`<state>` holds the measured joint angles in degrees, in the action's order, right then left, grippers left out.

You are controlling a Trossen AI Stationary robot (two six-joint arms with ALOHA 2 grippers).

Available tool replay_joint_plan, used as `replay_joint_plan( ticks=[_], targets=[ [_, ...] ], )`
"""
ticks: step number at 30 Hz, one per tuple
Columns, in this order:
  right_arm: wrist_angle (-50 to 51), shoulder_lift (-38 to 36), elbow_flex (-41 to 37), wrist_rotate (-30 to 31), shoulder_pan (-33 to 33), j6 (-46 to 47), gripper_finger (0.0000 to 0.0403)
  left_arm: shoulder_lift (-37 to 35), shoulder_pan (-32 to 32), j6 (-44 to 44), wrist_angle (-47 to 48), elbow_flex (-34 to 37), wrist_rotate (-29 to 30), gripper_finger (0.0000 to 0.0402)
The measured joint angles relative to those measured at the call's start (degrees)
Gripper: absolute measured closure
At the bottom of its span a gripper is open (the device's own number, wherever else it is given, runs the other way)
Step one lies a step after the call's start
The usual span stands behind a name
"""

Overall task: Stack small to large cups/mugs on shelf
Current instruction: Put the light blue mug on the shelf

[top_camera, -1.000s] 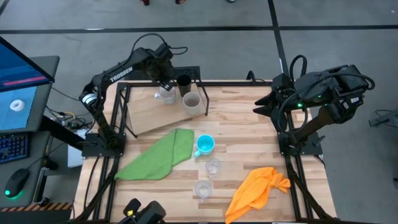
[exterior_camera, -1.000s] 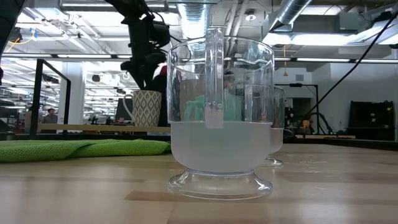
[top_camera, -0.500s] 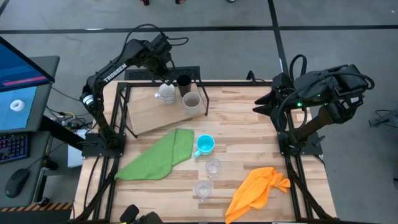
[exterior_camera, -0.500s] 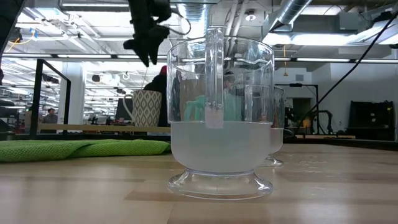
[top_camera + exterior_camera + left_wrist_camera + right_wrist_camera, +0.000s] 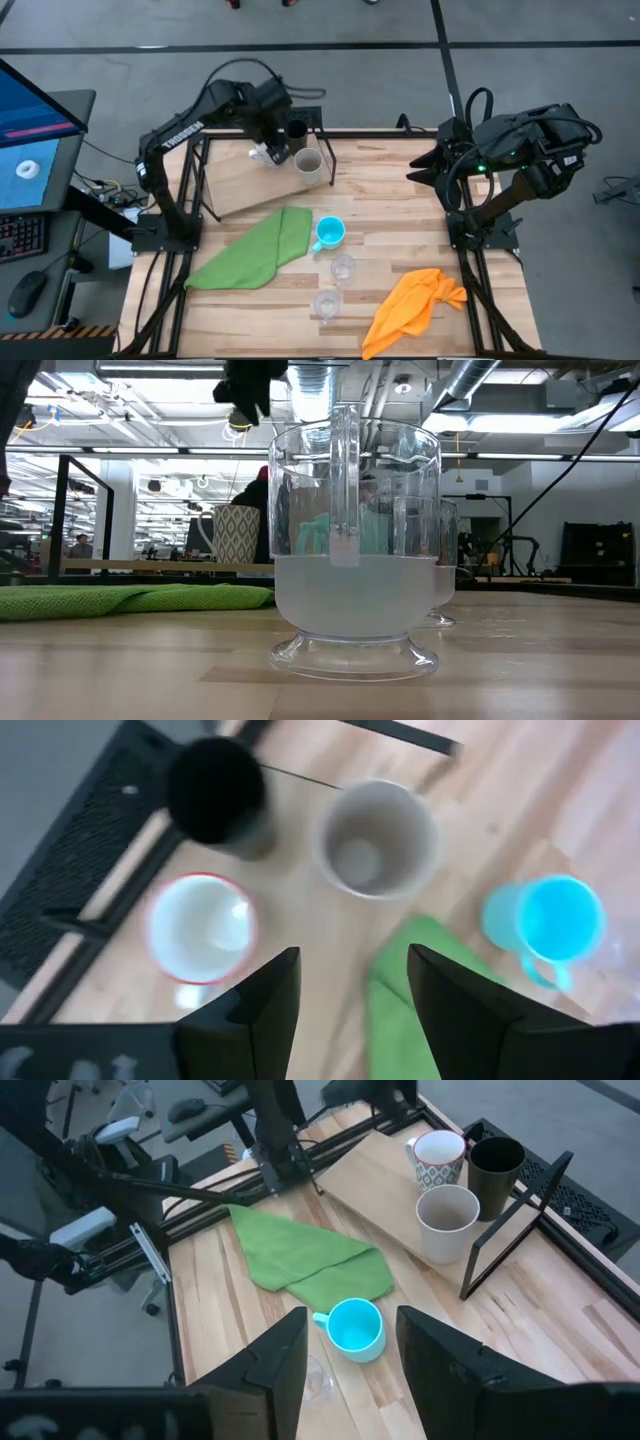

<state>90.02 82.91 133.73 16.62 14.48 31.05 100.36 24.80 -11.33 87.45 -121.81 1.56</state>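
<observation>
The white mug (image 5: 200, 925), patterned on its outside (image 5: 235, 535), stands on its base on the pale shelf board (image 5: 245, 185). Next to it there stand the black cup (image 5: 296, 131) and the grey-beige cup (image 5: 310, 163). My left gripper (image 5: 348, 990) hovers open high above these three (image 5: 250, 380), touching none. The blue mug (image 5: 330, 233) stands on the table, and two clear glasses (image 5: 343, 268) (image 5: 326, 305) stand nearer the near edge. My right gripper (image 5: 350, 1380) is open, waiting folded at the table's right side (image 5: 440, 165).
A green cloth (image 5: 255, 250) lies between the shelf and the blue mug, and an orange cloth (image 5: 415, 300) lies at the near right. A black wire frame (image 5: 510, 1220) stands at the shelf's right edge. In the low view one glass (image 5: 355, 550) stands close in front.
My left gripper has risen from just above the white mug to well above the shelf, swinging first toward the far edge, then back toward the black cup. The white mug stays standing on the shelf board. My right arm has kept still.
</observation>
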Motion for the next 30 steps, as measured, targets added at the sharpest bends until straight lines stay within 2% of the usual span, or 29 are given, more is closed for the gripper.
replay_joint_plan(
  ticks=[10, 17, 25, 30],
  targets=[
    [0.0, 0.0, 0.0, 0.0, 0.0, 0.0, 0.0227, 0.0, -16.1, -9.4, -2.0, -0.1, -0.2, 0.0226],
    [0.0, 0.0, 0.0, 0.0, 0.0, 0.0, 0.0227, 0.0, -26.3, -16.7, -7.2, 1.3, 5.6, 0.0226],
    [0.0, 0.0, 0.0, 0.0, 0.0, 0.0, 0.0227, 0.1, -32.8, -22.8, -15.5, 6.8, 9.7, 0.0226],
    [0.0, 0.0, 0.0, 0.0, 0.0, 0.0, 0.0227, 0.0, -33.7, -25.1, -22.5, 13.5, 10.3, 0.0226]
  ],
)
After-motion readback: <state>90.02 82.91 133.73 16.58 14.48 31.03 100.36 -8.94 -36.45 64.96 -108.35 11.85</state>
